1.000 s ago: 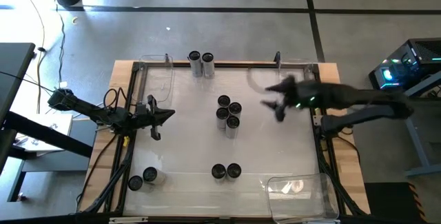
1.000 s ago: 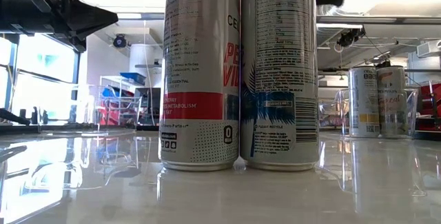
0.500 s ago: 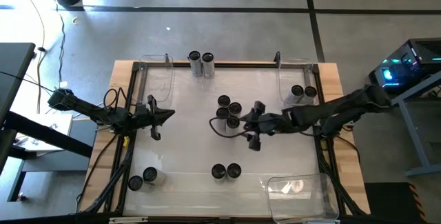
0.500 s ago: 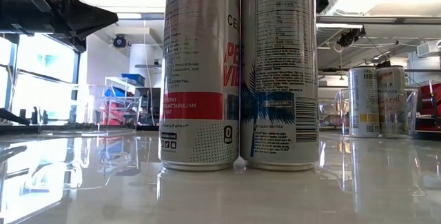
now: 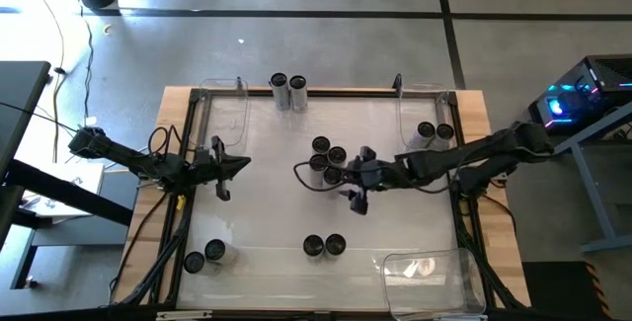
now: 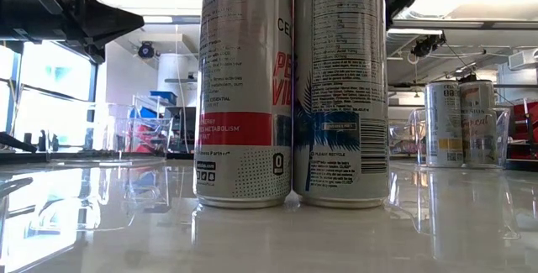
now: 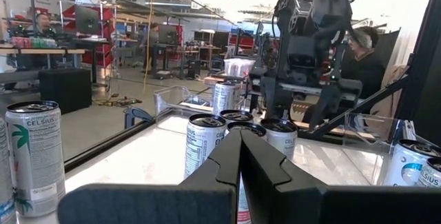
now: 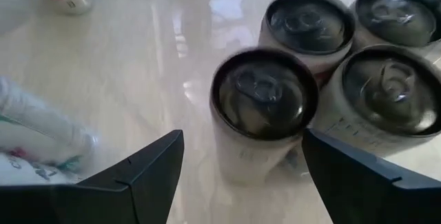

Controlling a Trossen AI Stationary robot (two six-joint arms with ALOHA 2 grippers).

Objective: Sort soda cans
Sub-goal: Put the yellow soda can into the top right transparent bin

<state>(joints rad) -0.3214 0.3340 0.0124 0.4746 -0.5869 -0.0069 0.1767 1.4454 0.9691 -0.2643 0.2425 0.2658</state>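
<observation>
Four soda cans stand upright in a cluster (image 5: 327, 159) at the table's middle, with dark tops and silvery sides. My right gripper (image 5: 352, 177) reaches in from the table's right, tilted downward and open. Its fingers stand on either side of the cluster's nearest can (image 8: 264, 107), a little behind it, without touching it. The left wrist view shows that gripper (image 7: 303, 52) hanging over the cluster. My left gripper (image 5: 233, 166) waits shut above the table's left side, pointing toward the cluster (image 7: 238, 124).
Pairs of cans stand at the far edge (image 5: 288, 86), in the clear bin at the far right (image 5: 434, 132), at the near middle (image 5: 324, 246) and at the near left (image 5: 203, 256). More clear bins are at the far left (image 5: 225, 104) and near right (image 5: 430, 274).
My right gripper has swung from beside the far-right bin toward the table's left and down to the middle cluster, tipping its fingers further downward. It has slowed in the last half second. Its fingers keep the same gap. The two cans in the far-right bin now show.
</observation>
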